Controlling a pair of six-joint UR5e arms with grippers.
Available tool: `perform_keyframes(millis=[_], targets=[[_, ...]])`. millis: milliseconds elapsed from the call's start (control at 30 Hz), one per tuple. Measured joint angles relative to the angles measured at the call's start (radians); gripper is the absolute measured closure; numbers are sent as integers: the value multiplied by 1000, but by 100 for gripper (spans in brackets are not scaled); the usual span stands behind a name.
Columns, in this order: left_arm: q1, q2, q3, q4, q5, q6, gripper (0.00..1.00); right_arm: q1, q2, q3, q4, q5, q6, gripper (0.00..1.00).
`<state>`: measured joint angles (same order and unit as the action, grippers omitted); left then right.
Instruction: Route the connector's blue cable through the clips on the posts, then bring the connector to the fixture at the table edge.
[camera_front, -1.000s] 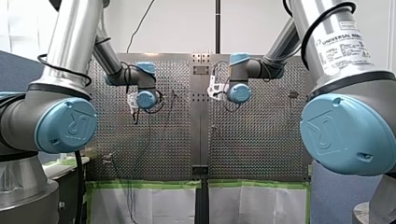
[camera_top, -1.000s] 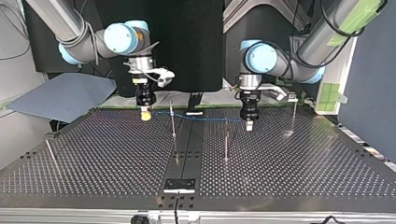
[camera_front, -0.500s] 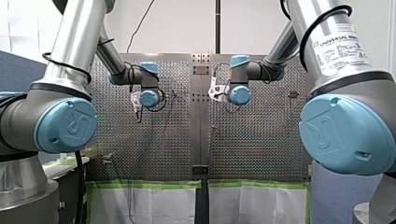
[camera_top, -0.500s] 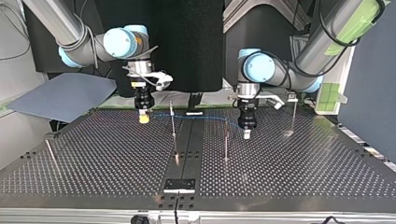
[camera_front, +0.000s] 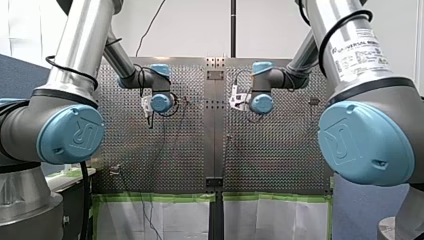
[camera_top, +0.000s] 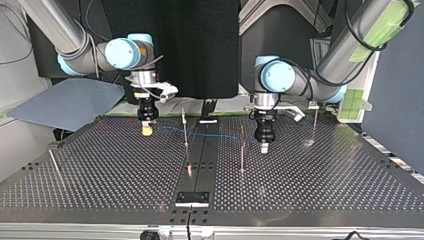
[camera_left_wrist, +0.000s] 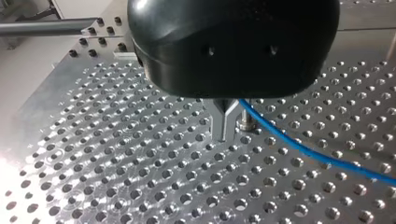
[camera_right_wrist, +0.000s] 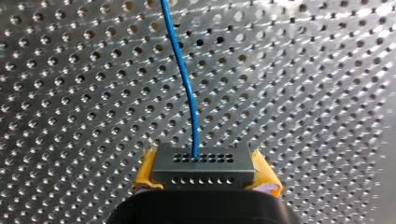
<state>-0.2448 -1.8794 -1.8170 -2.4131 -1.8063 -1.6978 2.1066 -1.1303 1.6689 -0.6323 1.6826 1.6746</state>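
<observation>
**Cable strung between both grippers**

Right gripper (camera_right_wrist: 204, 173) clamps connector (camera_right_wrist: 203, 163) between yellow pads (camera_right_wrist: 145, 170), long axis pad to pad. Blue cable (camera_right_wrist: 187, 84) leaves its holed face, pointing ahead. It runs crosswise near the tabletop's (camera_top: 310, 175) arm-side edge to left gripper (camera_left_wrist: 227, 133), metal fingers pinched on it

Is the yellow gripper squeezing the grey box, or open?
Shut: my right gripper's yellow pads press the connector's sides; its blue cable runs ahead.

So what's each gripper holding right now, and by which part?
My right gripper clamps the connector by its two sides; my left gripper pinches the blue cable, away from the connector.
</observation>
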Motion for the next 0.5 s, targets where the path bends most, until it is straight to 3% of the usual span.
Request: perform_keyframes(millis=[367,500], targets=[[22,-3,19,-16,13,-16,100,-11,22,-33,6,-33,1,100],[30,-21,42,-33,25,-24,100,-15,38,-62,19,-60,1,100]])
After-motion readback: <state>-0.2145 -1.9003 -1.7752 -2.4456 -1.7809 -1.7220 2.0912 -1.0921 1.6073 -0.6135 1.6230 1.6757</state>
